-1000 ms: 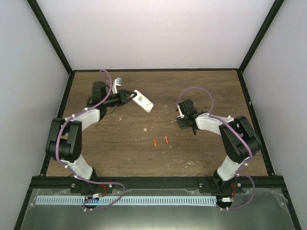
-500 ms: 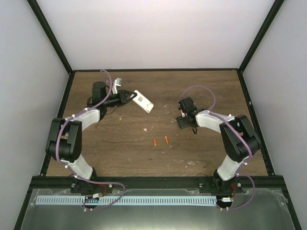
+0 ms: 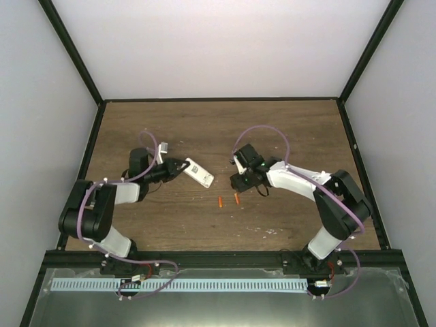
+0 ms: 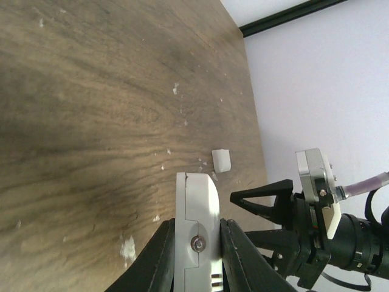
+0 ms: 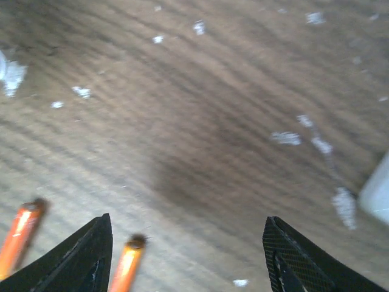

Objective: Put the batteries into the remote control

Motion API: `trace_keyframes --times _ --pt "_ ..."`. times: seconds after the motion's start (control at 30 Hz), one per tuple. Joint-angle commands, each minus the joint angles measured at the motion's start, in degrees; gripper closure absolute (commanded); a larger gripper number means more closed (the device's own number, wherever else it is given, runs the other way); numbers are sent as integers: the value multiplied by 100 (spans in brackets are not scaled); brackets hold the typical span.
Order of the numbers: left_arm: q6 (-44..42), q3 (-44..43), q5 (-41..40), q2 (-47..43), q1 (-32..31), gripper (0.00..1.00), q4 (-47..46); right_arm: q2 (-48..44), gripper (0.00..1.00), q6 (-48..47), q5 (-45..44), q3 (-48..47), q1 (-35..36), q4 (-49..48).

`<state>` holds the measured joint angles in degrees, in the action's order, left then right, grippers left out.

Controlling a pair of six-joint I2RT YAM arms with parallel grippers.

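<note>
**A:** Top external view first: where is the small white rectangular remote control [image 3: 199,173]?

**B:** Left of the middle of the brown wood-grain tabletop [image 3: 293,126]. The left pincer [image 3: 182,167] has it clamped by one end, and the rest juts out to the right. The left wrist view shows it edge-on, with a black finger [image 4: 159,255] pressed on each flank.

**A:** And the two thin orange stick-like batteries [image 3: 220,202]?

**B:** They lie loose on the wood, side by side but apart, near the remote's free end and closer to the arm bases. The right pincer [image 3: 238,182] hangs just beside the right-hand one [image 3: 236,198], spread wide with nothing in its grasp. In the right wrist view, one orange end [image 5: 126,264] sits just inside the finger on the picture's left. The other end [image 5: 21,228] lies outside that finger.

**A:** Anything else around them?

**B:** A small plain white block [image 4: 221,160] lies on the tabletop beyond the remote's tip in the left wrist view, close to the right pincer's black tips. Pale flecks [image 5: 284,138] are scattered over the wood. A white shape [image 5: 377,191] is cut off at the right wrist view's edge, and I cannot tell what it is.
</note>
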<state>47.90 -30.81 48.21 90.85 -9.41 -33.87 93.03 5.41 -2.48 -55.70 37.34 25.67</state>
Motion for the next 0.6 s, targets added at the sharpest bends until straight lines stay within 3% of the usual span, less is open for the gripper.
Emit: trace_keyframes --times 0.0,0.27,0.57 --pt "450 702 -556 -639 3 100 -1105 -98 40 598 563 -325 220 387" --pt "733 2016 -1430 -2153 7 100 -890 209 42 1184 739 -834 744 946" --pt "924 2519 -1990 -3969 -48 100 475 728 55 1736 1098 -1108 1106 1138"
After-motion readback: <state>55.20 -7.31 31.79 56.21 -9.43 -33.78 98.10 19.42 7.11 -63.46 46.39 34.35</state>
